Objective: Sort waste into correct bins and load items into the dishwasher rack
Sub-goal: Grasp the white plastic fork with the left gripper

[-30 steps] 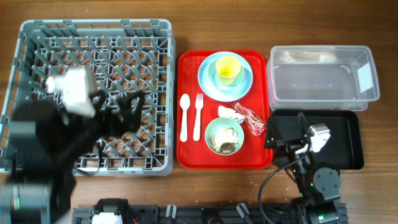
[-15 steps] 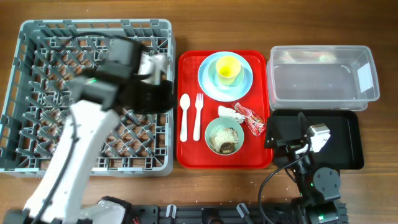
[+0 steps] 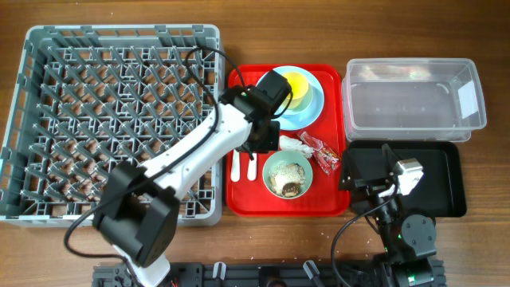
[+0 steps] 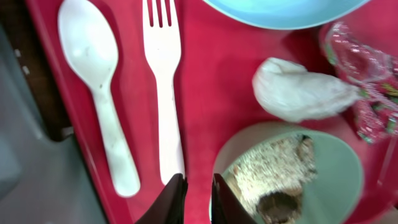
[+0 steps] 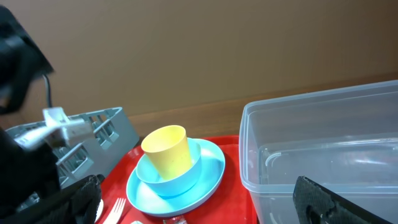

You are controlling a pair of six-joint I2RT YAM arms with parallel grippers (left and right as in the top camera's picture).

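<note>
My left gripper (image 4: 198, 186) hangs over the red tray, its jaws nearly together with only bare tray between them. It sits between the white fork (image 4: 165, 81) and the pale green bowl (image 4: 336, 180) of rice and brown bits. The white spoon (image 4: 99, 93) lies left of the fork. A paper wad (image 4: 298, 90) and red wrapper (image 4: 367, 87) lie above the bowl. The yellow cup (image 3: 295, 84) stands in a blue bowl on the blue plate (image 3: 315, 112). My right gripper (image 5: 205, 205) is open and empty, above the black tray (image 3: 446, 179).
The grey dishwasher rack (image 3: 119, 119) fills the left of the table. The clear tub (image 3: 410, 96) stands at the back right, behind the black tray. The red tray (image 3: 239, 199) lies between rack and bins. The left arm slants across the rack's near right corner.
The left arm swung from over the rack rightward onto the red tray, and its jaws went from wide open to nearly together. The right arm has not moved.
</note>
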